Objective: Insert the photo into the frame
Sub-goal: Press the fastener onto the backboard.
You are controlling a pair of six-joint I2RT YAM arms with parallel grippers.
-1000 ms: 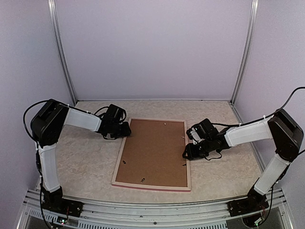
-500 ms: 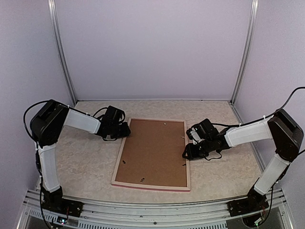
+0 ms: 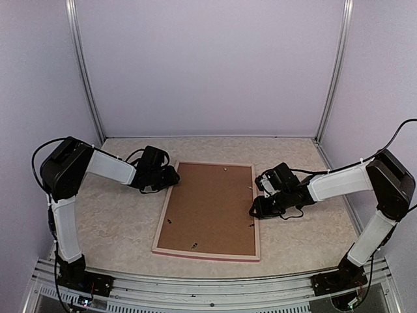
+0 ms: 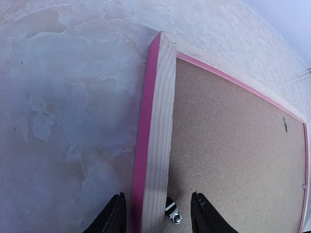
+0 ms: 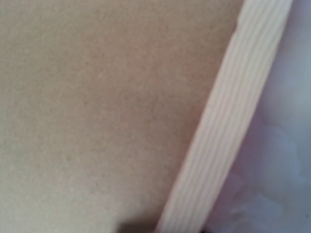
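The frame lies flat and back up in the middle of the table. Its pale wood rails enclose a brown backing board, and from the left wrist we see the pink of its front along the outer edge. Near the far left corner the left gripper is low over the left rail, jaws parted and holding nothing — one finger outside the pink edge, the other over the board, with a small metal clip between rail and finger. The right gripper sits at the middle of the right rail; its jaws are partly open, but we cannot tell whether they grip anything — its wrist view shows only board and rail.
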